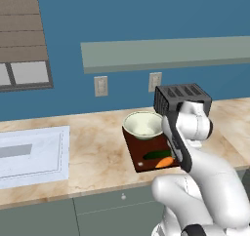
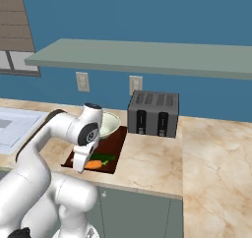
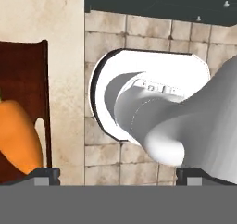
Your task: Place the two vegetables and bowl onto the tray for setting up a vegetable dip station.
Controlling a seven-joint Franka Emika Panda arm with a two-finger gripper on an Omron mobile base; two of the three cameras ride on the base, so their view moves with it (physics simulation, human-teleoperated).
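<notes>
The dark reddish-brown tray (image 1: 133,149) lies on the counter with the pale green bowl (image 1: 142,125) on its far end. The dark green cucumber (image 1: 157,155) and the orange carrot (image 1: 164,162) lie side by side on its near end. In the right base view the bowl (image 2: 110,124), cucumber (image 2: 104,157) and carrot (image 2: 93,164) sit on the tray (image 2: 116,142) in the same way. My gripper (image 3: 118,174) is open and holds nothing. It hangs just past the tray's near end, with the carrot (image 3: 16,135) and the tray (image 3: 30,79) at the hand view's left.
A black toaster (image 2: 153,113) stands on the counter right of the tray. A white sink (image 1: 31,154) is set into the counter at the left. A grey shelf (image 2: 147,55) runs along the wall above. Marble counter (image 2: 216,153) extends to the right.
</notes>
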